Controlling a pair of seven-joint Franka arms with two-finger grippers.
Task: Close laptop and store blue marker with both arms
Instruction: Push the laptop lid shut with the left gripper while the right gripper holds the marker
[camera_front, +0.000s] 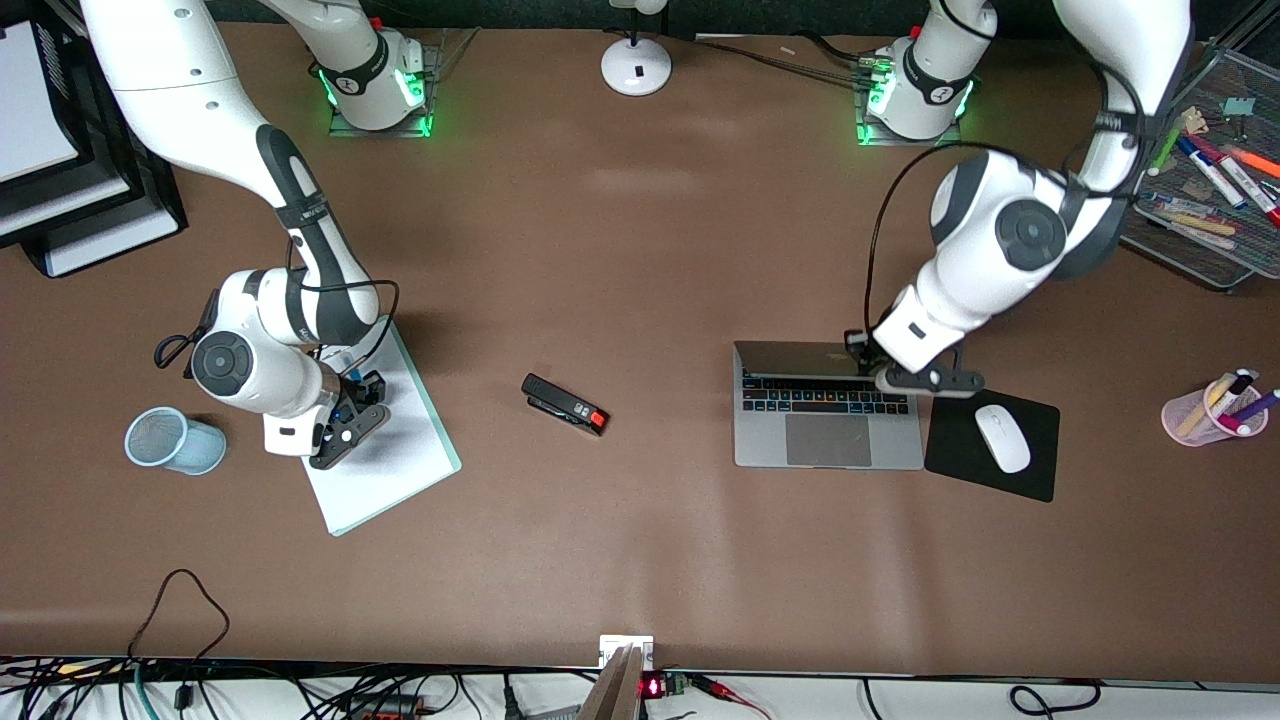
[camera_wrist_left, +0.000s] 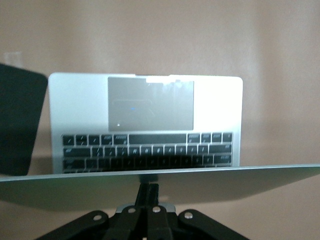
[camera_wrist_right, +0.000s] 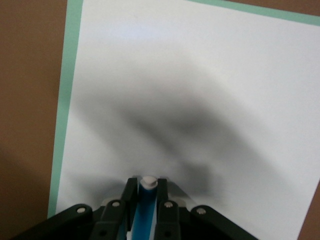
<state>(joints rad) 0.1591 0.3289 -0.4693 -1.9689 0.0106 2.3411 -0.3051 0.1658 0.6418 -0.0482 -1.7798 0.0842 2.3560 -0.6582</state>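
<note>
The laptop (camera_front: 828, 418) lies open toward the left arm's end of the table, its lid (camera_wrist_left: 160, 176) tilted over the keyboard (camera_wrist_left: 150, 150). My left gripper (camera_front: 866, 358) is shut, its joined fingertips (camera_wrist_left: 150, 189) against the back of the lid just under its top edge. My right gripper (camera_front: 350, 415) is low over a white pad with a green rim (camera_front: 400, 450). In the right wrist view it (camera_wrist_right: 146, 184) is part open around the blue marker (camera_wrist_right: 145, 210), whose whitish end (camera_wrist_right: 148, 181) pokes out between the fingers over the pad (camera_wrist_right: 200, 100).
A black stapler (camera_front: 565, 404) lies mid-table. A black mousepad (camera_front: 1030, 470) with a white mouse (camera_front: 1002, 438) sits beside the laptop. A pink pen cup (camera_front: 1195, 415), a mesh tray of markers (camera_front: 1190, 240), a tipped blue mesh cup (camera_front: 175, 440), black paper trays (camera_front: 100, 225) and a lamp base (camera_front: 636, 65) ring the table.
</note>
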